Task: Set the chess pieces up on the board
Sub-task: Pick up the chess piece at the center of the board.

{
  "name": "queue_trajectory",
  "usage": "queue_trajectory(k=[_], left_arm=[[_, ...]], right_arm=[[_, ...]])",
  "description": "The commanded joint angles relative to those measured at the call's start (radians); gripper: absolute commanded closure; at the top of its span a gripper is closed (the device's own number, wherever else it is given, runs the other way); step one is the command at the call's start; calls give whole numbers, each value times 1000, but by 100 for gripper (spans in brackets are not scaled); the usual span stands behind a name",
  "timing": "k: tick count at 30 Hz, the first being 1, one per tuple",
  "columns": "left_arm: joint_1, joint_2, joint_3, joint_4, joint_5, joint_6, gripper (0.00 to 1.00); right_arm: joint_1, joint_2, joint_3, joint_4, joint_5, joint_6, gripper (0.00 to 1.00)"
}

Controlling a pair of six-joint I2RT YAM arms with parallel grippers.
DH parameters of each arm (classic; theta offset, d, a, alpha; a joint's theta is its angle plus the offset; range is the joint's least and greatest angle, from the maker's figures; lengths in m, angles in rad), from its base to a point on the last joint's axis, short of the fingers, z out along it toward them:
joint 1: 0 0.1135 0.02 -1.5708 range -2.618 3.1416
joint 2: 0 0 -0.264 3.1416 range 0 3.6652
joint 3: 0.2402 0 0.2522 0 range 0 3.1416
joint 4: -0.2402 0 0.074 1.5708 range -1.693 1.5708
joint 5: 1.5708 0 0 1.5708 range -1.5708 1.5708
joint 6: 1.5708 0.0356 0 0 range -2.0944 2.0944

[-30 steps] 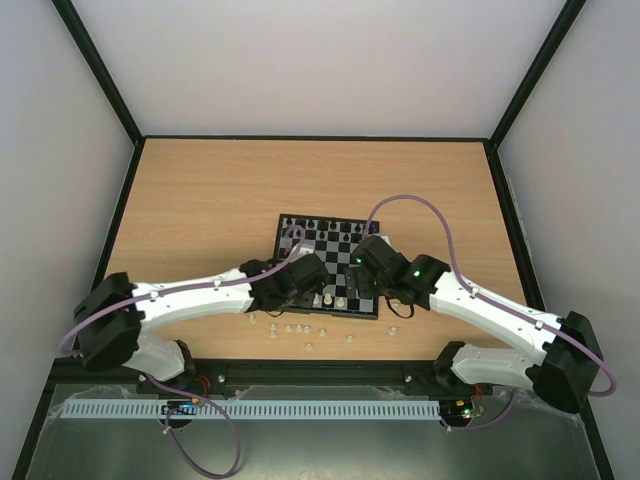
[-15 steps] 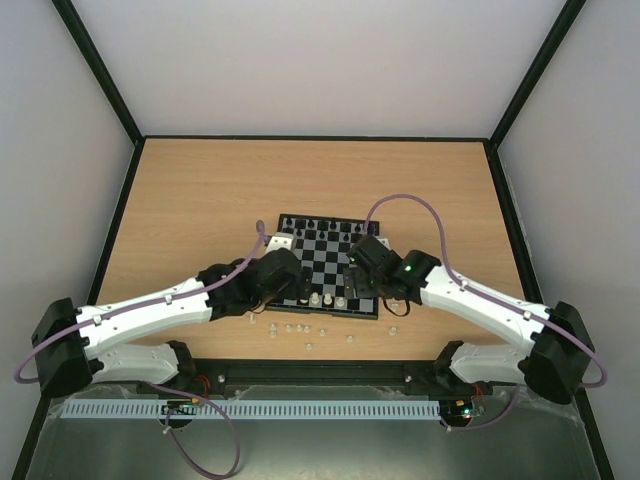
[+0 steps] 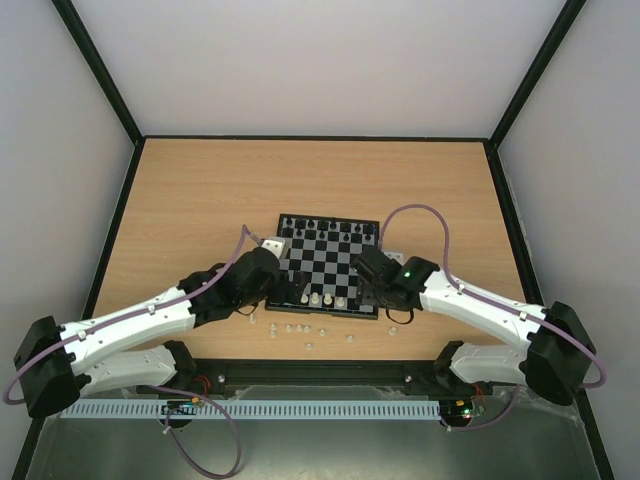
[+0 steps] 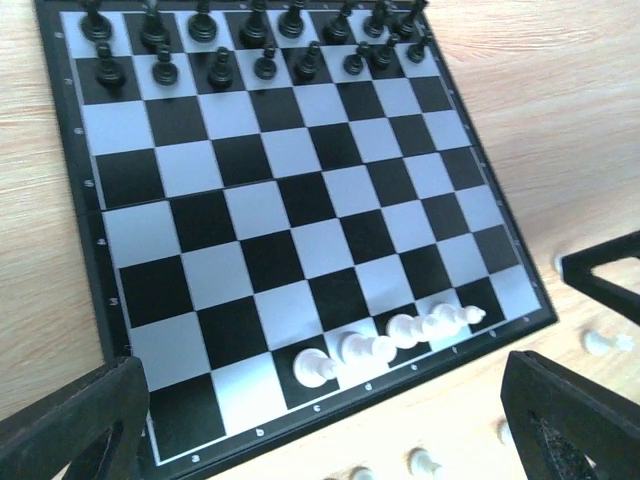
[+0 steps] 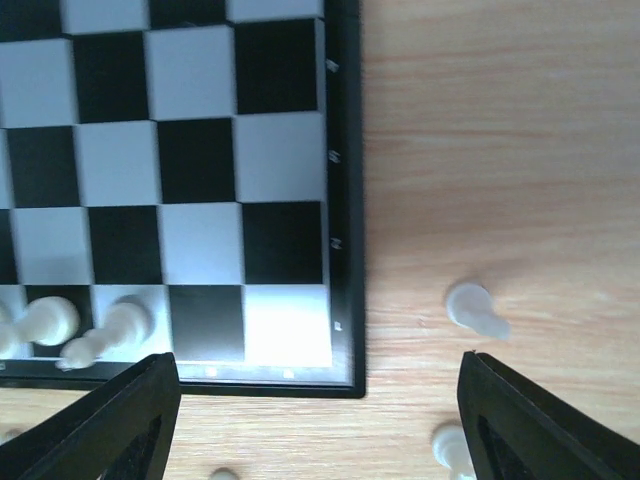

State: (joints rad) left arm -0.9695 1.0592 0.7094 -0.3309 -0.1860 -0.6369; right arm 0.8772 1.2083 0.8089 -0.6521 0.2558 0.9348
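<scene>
The board [image 3: 335, 262] lies mid-table. Black chess pieces [image 4: 210, 50] fill its two far rows. Several white chess pieces [image 4: 390, 345] stand along the near row, around its middle. More white pieces [image 3: 300, 329] lie loose on the table in front of the board. My left gripper [image 4: 320, 445] hovers open over the board's near edge, at the left [image 3: 280, 283], with nothing between its fingers [image 4: 80, 420]. My right gripper [image 5: 320, 430] stands open over the board's near right corner [image 3: 385, 303], empty. Two loose white pieces [image 5: 475, 308] lie by its right finger [image 5: 545, 425].
A black frame [image 3: 120, 210] and pale walls close in the wooden table [image 3: 200, 200]. Both arm bases [image 3: 170, 360] sit at the near edge. A purple cable [image 3: 430, 215] loops over the right arm beside the board.
My left gripper opened and drew back left off the board, leaving another white piece on the near row. My right gripper slid from over the board toward its near right corner.
</scene>
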Motion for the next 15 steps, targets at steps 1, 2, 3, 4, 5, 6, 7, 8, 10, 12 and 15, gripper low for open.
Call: queue_trajectory(k=[1,2,3,4,5,6,7,8,10,12,15], left_arm=[[12,-23,-25,64,107,41,1],[13,-25,-28,69,121,43,0],[13,-28,-35,77,133,46,0],[13,-31,-44,85,146,46,1],[12,-31,-48,91,156,48,1],[13,-31,-53,95,164,50,1],[13,-30,-56,100,173,56,1],[16,-28,-53,93,172,62,0],[18,-32,-55,87,170,64,0],[18,-36,-63,98,187,66,1],[18,-28,-65,100,189,66,1]], right_arm=[[-3,-31,-72,-65,30,130,24],[-3,-33,-83,-66,37,145,24],[-3,-35,-94,-66,49,160,24],[-3,-37,-105,-65,61,174,23],[-3,-39,-115,-63,73,187,23],[-3,-42,-124,-60,84,200,22],[-4,-47,-131,-55,93,210,22],[-7,-53,-138,-49,103,217,22],[-19,-67,-152,-38,118,222,22],[-42,-85,-166,-26,126,214,22],[-72,-107,-186,2,114,190,22]])
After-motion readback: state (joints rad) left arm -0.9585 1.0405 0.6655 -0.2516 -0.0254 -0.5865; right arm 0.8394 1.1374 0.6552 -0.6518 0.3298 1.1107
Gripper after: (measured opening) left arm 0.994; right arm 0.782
